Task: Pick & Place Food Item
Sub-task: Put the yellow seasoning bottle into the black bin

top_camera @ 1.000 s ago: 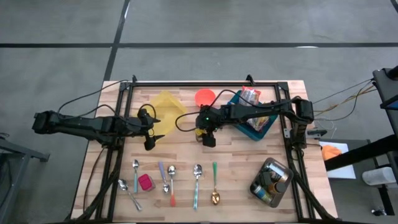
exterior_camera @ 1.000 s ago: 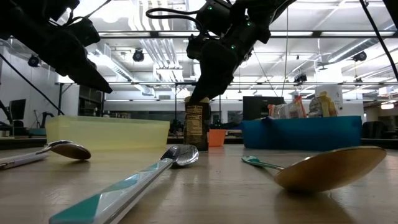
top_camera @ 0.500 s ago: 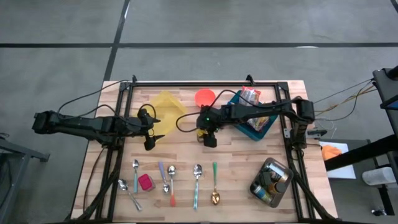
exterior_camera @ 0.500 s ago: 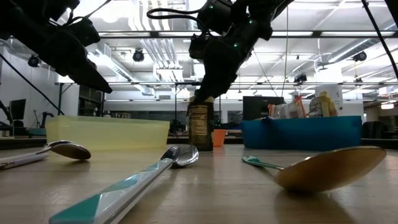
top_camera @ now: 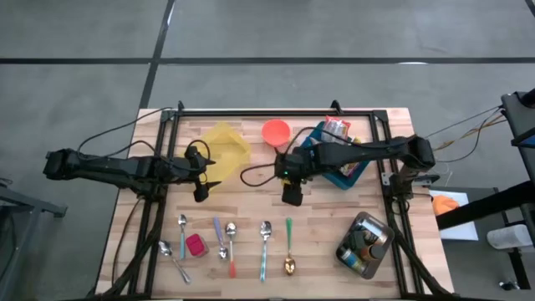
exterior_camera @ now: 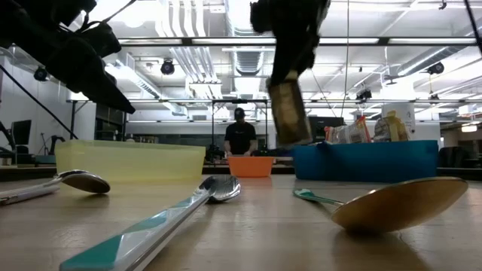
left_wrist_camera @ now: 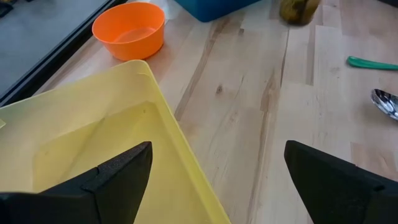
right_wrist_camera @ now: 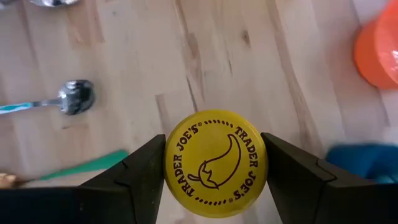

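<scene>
Now the right arm's fingers pinch a jar by its yellow lid, hanging clear above the tabletop. Left fingers spread wide, empty, beside the yellow tub. Risk: tilted jar slips from the narrow lid grip.

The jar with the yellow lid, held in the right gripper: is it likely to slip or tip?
The jar is gripped only at its lid by the right gripper, so it may slip. It hangs tilted in the low view, so it could swing. Tall and narrow, it probably tips easily.
</scene>
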You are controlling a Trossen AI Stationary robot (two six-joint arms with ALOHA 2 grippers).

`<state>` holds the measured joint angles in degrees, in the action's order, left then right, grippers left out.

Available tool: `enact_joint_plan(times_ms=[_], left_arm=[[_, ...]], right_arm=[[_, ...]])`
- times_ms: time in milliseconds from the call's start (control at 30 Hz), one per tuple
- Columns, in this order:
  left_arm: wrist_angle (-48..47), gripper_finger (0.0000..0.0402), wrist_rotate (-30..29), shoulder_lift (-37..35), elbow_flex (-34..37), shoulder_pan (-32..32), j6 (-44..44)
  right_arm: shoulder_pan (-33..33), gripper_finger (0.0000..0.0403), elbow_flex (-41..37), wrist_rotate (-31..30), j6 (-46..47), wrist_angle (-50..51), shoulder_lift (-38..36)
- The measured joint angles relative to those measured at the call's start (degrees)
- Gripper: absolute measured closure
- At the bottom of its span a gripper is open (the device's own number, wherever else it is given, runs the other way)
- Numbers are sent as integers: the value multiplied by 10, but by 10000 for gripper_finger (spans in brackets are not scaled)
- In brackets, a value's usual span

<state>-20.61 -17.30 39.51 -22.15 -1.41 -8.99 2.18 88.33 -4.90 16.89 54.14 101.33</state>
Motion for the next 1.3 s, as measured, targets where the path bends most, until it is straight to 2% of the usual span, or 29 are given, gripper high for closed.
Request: enact_joint_plan(times_ms=[200, 400, 567, 733, 1000, 1300], left_arm=[[-3, 33, 0, 0, 0, 0, 0], [-4, 33, 0, 0, 0, 0, 0], [-4, 33, 0, 0, 0, 0, 0], [-4, 33, 0, 0, 0, 0, 0], [-4, 33, 0, 0, 0, 0, -2], [-5, 33, 0, 0, 0, 0, -2]], right_arm=[[63, 177, 5, -64, 108, 43, -55], [141, 177, 5, -128, 264, 111, -104], [209, 177, 5, -131, 403, 179, -117], [292, 177, 5, -134, 526, 196, -120], [413, 177, 5, -187, 738, 229, -107], [484, 177, 5, -194, 884, 253, -62]])
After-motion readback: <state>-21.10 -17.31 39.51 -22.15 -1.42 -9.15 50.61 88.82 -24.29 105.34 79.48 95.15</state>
